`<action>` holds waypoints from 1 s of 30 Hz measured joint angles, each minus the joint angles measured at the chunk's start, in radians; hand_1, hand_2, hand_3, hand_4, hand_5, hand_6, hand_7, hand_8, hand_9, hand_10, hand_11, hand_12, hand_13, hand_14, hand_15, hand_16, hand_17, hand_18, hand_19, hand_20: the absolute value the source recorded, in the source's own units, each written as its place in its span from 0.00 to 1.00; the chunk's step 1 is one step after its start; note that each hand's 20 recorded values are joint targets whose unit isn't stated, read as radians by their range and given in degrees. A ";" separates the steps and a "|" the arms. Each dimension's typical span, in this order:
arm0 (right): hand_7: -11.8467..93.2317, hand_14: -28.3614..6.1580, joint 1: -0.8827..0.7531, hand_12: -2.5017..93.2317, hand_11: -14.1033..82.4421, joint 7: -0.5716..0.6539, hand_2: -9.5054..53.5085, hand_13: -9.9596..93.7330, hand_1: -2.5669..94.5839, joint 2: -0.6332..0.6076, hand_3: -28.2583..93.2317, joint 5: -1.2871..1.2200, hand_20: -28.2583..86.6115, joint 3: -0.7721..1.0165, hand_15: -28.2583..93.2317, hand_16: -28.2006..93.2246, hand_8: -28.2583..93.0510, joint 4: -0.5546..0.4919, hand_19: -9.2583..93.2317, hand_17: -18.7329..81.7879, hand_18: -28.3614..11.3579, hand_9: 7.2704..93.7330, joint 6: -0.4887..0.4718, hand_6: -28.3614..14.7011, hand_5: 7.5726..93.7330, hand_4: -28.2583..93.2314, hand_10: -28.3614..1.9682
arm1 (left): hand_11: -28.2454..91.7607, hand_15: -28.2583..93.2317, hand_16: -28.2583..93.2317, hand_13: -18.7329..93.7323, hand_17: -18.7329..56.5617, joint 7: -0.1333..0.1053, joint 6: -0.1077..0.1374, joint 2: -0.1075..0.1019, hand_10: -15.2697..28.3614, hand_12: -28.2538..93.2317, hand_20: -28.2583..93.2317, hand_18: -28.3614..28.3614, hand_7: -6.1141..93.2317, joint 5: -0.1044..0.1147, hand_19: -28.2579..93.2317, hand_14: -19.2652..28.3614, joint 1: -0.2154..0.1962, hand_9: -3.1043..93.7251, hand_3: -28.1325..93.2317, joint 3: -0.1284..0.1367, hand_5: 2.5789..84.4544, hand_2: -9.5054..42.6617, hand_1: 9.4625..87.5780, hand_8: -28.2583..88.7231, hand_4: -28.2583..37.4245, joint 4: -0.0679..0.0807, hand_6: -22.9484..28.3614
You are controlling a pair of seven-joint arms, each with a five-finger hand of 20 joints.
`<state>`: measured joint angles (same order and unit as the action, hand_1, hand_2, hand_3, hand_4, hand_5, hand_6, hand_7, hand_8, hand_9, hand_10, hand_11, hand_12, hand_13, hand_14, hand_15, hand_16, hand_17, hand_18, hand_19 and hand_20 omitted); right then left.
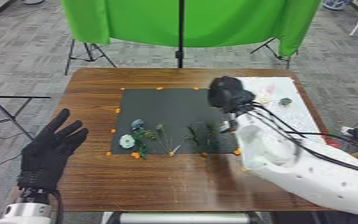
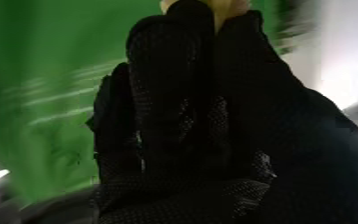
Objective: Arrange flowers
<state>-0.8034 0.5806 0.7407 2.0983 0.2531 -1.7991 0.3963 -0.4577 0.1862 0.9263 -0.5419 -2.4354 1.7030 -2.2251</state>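
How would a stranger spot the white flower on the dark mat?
Find the brown table, then the dark mat on it. In the mat's near left corner lies the white flower. Its pale round head sets it apart from the bluish flower just beyond it.

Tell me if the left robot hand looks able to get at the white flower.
Probably yes. The left robot hand is open, left of the dark mat, and the white flower lies near that edge with nothing tall between them; green leaves beside it might crowd the grasp.
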 measured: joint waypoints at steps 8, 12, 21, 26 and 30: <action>0.31 0.81 0.048 0.38 0.25 -0.088 0.00 0.87 0.64 0.270 0.82 -0.016 0.62 -0.048 0.65 0.51 0.25 0.149 0.87 0.52 0.30 0.99 -0.048 0.71 0.89 0.00 0.73 | 0.41 0.63 0.16 0.37 0.11 0.012 0.000 -0.009 0.80 0.32 0.29 0.97 0.18 0.003 0.68 0.99 0.009 0.39 0.89 0.000 0.40 0.29 0.18 0.15 0.04 0.000 0.58; 0.32 0.80 0.047 0.40 0.26 -0.083 0.00 0.86 0.63 0.346 0.83 -0.015 0.63 -0.064 0.68 0.50 0.24 0.161 0.87 0.51 0.29 0.99 -0.083 0.72 0.88 0.00 0.71 | 0.41 0.63 0.16 0.37 0.11 0.025 -0.001 -0.009 0.80 0.32 0.29 0.97 0.18 0.002 0.68 0.99 0.021 0.39 0.89 0.000 0.40 0.29 0.18 0.16 0.03 0.001 0.58; 0.31 0.76 0.049 0.41 0.28 -0.075 0.00 0.82 0.61 0.392 0.82 -0.009 0.65 -0.149 0.74 0.48 0.23 0.159 0.87 0.48 0.25 0.97 -0.141 0.74 0.88 0.00 0.71 | 0.41 0.63 0.16 0.37 0.11 0.051 -0.007 -0.008 0.80 0.32 0.29 0.97 0.18 -0.001 0.68 0.99 0.045 0.39 0.90 0.001 0.40 0.29 0.18 0.15 0.03 0.005 0.59; 0.31 0.74 0.047 0.41 0.29 -0.039 0.00 0.81 0.60 0.401 0.83 0.004 0.65 -0.163 0.76 0.47 0.23 0.175 0.87 0.48 0.25 0.97 -0.173 0.74 0.88 0.00 0.70 | 0.41 0.63 0.16 0.37 0.11 0.067 -0.015 -0.007 0.80 0.32 0.29 0.97 0.18 -0.004 0.68 0.99 0.061 0.39 0.89 0.001 0.40 0.29 0.18 0.15 0.03 0.010 0.59; 0.30 0.73 0.048 0.41 0.30 -0.003 0.00 0.81 0.60 0.406 0.82 0.012 0.65 -0.174 0.77 0.47 0.23 0.188 0.87 0.48 0.24 0.97 -0.169 0.73 0.88 0.00 0.70 | 0.41 0.63 0.16 0.37 0.11 0.076 -0.021 -0.005 0.80 0.32 0.29 0.97 0.18 -0.008 0.68 0.99 0.068 0.39 0.89 0.001 0.41 0.29 0.18 0.16 0.03 0.012 0.59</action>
<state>-0.7551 0.5777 1.1463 2.1107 0.0795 -1.6114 0.2273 -0.3814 0.1647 0.9210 -0.5496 -2.3675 1.7038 -2.2133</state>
